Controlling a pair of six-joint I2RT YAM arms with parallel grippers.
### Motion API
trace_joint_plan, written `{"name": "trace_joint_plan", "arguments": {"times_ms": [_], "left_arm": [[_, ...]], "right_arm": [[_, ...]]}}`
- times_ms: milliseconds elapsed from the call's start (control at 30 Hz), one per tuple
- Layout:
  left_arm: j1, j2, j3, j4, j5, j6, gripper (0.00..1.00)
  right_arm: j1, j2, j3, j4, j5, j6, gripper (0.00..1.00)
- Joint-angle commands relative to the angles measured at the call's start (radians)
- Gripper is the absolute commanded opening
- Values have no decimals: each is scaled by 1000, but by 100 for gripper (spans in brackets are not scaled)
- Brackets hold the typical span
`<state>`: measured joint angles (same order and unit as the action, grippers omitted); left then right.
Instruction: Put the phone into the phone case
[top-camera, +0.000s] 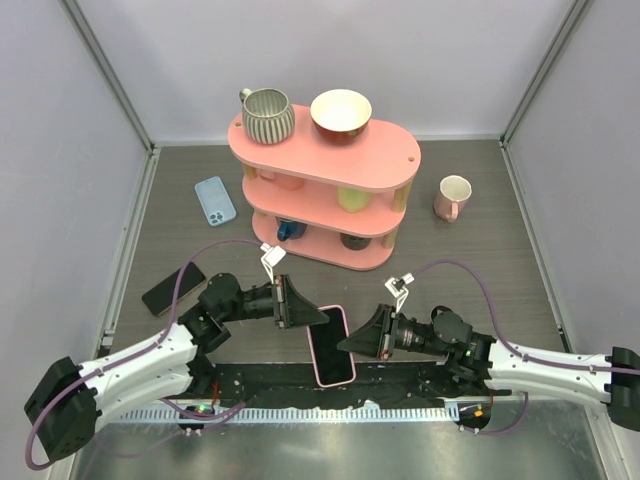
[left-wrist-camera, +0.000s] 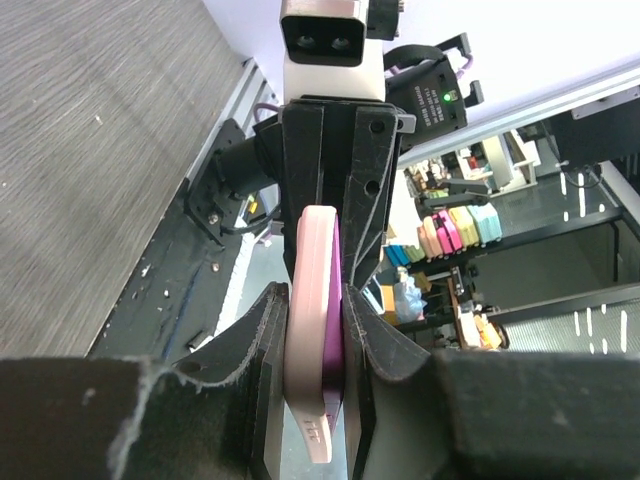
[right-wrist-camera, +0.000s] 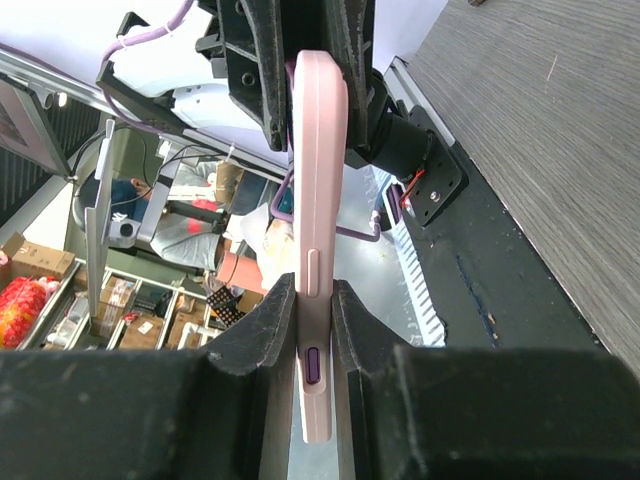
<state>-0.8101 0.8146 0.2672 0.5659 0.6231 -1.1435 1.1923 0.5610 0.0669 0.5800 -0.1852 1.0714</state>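
A pink phone case is held off the table near the front edge, between both arms. In it lies the phone, whose dark screen faces up. My left gripper is shut on the top end and my right gripper on the right long edge. The left wrist view shows my left gripper pinching the pink case and the purple phone together; the purple edge stands slightly proud of the case. Seen from the right wrist, my right gripper squeezes the case, and a purple button shows through a cutout.
A blue phone case and a black phone lie on the table at left. A pink three-tier shelf stands at the back with a ribbed mug and a bowl on top. A pink mug stands at right.
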Motion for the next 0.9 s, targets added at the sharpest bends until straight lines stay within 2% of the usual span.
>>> {"name": "trace_joint_plan", "arguments": {"times_ms": [0,33,67,133,233,667,767,867], "left_arm": [[11,-6,93,-188,7,125,1],[11,-2,108,-268,7,142,4],[9,6,134,-297,6,162,13],[9,12,155,-354,-3,169,38],[9,11,167,-360,9,157,47],[19,-72,139,-359,-2,136,40],[22,-75,133,-339,-6,128,35],[22,-78,129,-319,-8,128,20]], "right_arm": [[6,-7,13,96,7,22,1],[6,-6,13,92,9,19,1],[6,-6,19,89,9,15,1],[6,-7,27,67,13,10,1],[6,-26,28,63,20,5,1],[6,-110,-3,40,35,21,1],[6,-104,-7,46,32,24,1],[6,-96,-9,49,27,27,1]]}}
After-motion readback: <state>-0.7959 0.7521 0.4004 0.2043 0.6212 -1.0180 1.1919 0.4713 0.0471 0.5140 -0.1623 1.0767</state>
